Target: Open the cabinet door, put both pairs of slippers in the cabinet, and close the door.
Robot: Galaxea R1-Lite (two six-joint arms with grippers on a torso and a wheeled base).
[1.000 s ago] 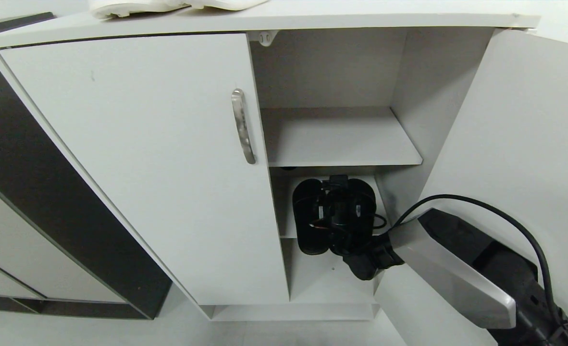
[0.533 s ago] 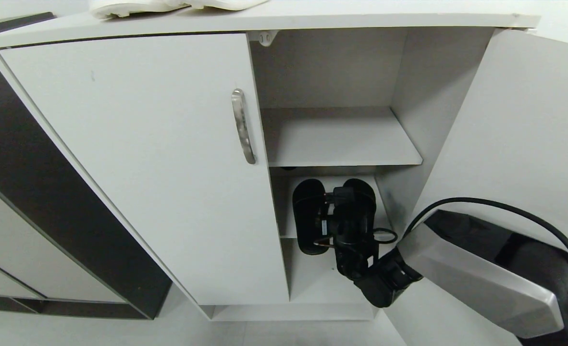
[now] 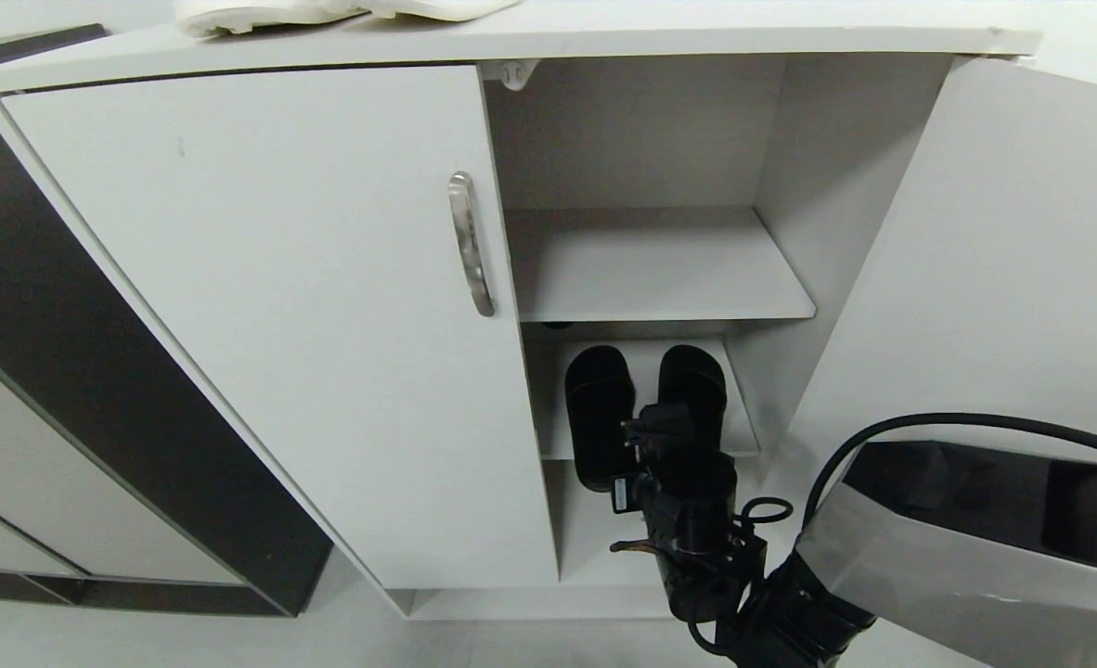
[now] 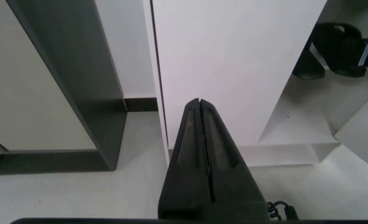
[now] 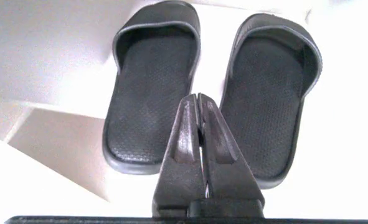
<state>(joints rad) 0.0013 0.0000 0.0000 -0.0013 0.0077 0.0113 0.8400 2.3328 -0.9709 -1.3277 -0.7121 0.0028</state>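
Head view: in the cabinet, its right door open, the black slippers are set side by side on the middle shelf. The right hand, clenched on nothing at their near ends, should be drawn straight back, clear of shelf and door.

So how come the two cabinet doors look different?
The left door is shut flat against the cabinet; the right door is swung wide open. The left door shows its front, with a metal handle; the right door shows its plain inner face. The left door covers its side; the right door's side is uncovered, with black slippers inside. Both are flat white panels.
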